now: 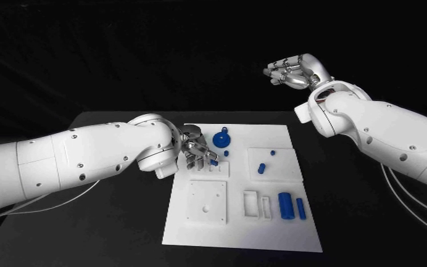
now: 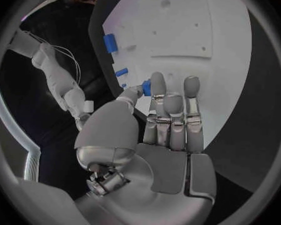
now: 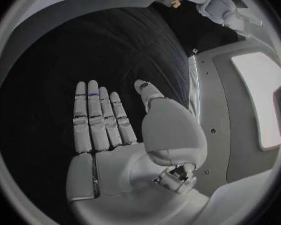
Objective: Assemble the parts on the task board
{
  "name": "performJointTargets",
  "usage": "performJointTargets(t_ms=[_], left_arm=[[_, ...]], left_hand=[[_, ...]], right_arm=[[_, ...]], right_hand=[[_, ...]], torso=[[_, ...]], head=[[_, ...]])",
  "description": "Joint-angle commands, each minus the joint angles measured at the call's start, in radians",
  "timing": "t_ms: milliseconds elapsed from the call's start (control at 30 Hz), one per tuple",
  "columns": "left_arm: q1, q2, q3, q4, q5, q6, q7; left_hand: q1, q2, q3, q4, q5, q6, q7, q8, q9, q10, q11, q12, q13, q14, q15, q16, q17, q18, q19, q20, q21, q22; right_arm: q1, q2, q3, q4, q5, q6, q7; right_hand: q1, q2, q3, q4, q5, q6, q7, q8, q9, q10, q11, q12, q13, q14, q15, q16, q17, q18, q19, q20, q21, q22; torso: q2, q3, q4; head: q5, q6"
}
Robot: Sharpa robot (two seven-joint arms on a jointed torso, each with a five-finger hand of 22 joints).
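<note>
The white task board (image 1: 240,224) lies in the middle of the black table. My left hand (image 1: 197,151) is low over the board's upper left part. In the left wrist view its thumb and a finger pinch a small blue part (image 2: 145,88) just above the board (image 2: 178,30). A round blue part (image 1: 221,139) sits beside that hand. Small blue pegs (image 1: 261,168) stand near the board's middle, and two blue cylinders (image 1: 286,205) lie at its lower right. My right hand (image 1: 294,73) is raised high off the table at the back right, fingers partly curled and holding nothing (image 3: 100,120).
White raised blocks and slots (image 1: 207,202) take up the board's lower half. Bare black table (image 1: 116,217) runs along both sides of the board. Two more blue parts (image 2: 110,41) show at the board's edge in the left wrist view.
</note>
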Motion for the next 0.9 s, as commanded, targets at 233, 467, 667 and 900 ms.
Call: performJointTargets(t_ms=[233, 467, 667, 900], left_arm=[[0.001, 0.021, -0.013, 0.019, -0.139, -0.02, -0.102], [-0.003, 0.041, -0.02, 0.015, -0.155, -0.032, -0.109], [-0.009, 0.048, -0.023, 0.009, -0.169, -0.04, -0.112], [-0.012, 0.05, -0.023, 0.008, -0.19, -0.048, -0.111]], left_hand=[[0.008, -0.003, 0.178, -0.173, 0.017, 0.03, -0.02, 0.004, 0.001, 0.041, -0.014, 0.002, 0.006, 0.013, -0.003, -0.002, 0.006, 0.003, 0.007, -0.007, 0.008, 0.019], [0.005, -0.005, 0.181, -0.173, 0.025, 0.032, -0.02, 0.004, 0.0, 0.039, -0.014, 0.004, 0.009, 0.012, -0.003, -0.004, 0.008, 0.002, 0.007, -0.007, 0.009, 0.019], [0.004, -0.006, 0.183, -0.173, 0.029, 0.032, -0.02, 0.004, 0.0, 0.039, -0.014, 0.005, 0.011, 0.013, -0.004, -0.004, 0.01, 0.003, 0.008, -0.007, 0.01, 0.019], [0.003, -0.008, 0.184, -0.173, 0.033, 0.033, -0.02, 0.004, 0.001, 0.04, -0.015, 0.005, 0.012, 0.014, -0.004, -0.005, 0.012, 0.003, 0.009, -0.008, 0.011, 0.019]], right_arm=[[0.005, 0.04, 0.001, -0.053, 0.135, -0.05, 0.079], [0.006, 0.055, 0.001, -0.083, 0.186, -0.036, 0.08], [0.006, 0.056, 0.001, -0.091, 0.199, -0.028, 0.08], [0.006, 0.055, 0.001, -0.093, 0.204, -0.022, 0.079]], right_hand=[[0.032, -0.014, -0.013, 0.008, 0.043, -0.022, 0.007, -0.007, -0.002, -0.026, 0.011, -0.003, -0.001, -0.068, 0.022, -0.006, -0.01, 0.016, -0.065, 0.027, 0.001, -0.004], [0.023, -0.006, 0.007, -0.033, 0.035, -0.009, 0.005, -0.006, -0.001, -0.021, 0.009, -0.003, -0.001, -0.064, 0.023, -0.005, -0.01, 0.019, -0.064, 0.027, 0.003, -0.004], [0.02, -0.005, 0.004, -0.04, 0.033, -0.017, 0.006, -0.007, -0.002, -0.023, 0.01, -0.003, -0.001, -0.067, 0.023, -0.005, -0.01, 0.018, -0.068, 0.028, 0.003, -0.004], [0.017, -0.005, 0.0, -0.043, 0.033, -0.02, 0.007, -0.007, -0.002, -0.023, 0.01, -0.003, -0.001, -0.069, 0.024, -0.005, -0.01, 0.017, -0.071, 0.029, 0.003, -0.004]], torso=[[-0.003, 0.0, 0.0032], [0.0, -0.0005, 0.0034], [-0.001, 0.001, 0.0029], [-0.002, 0.0015, 0.0025]], head=[[0.0, -0.011], [0.003, -0.013], [0.002, -0.015], [0.003, -0.015]])
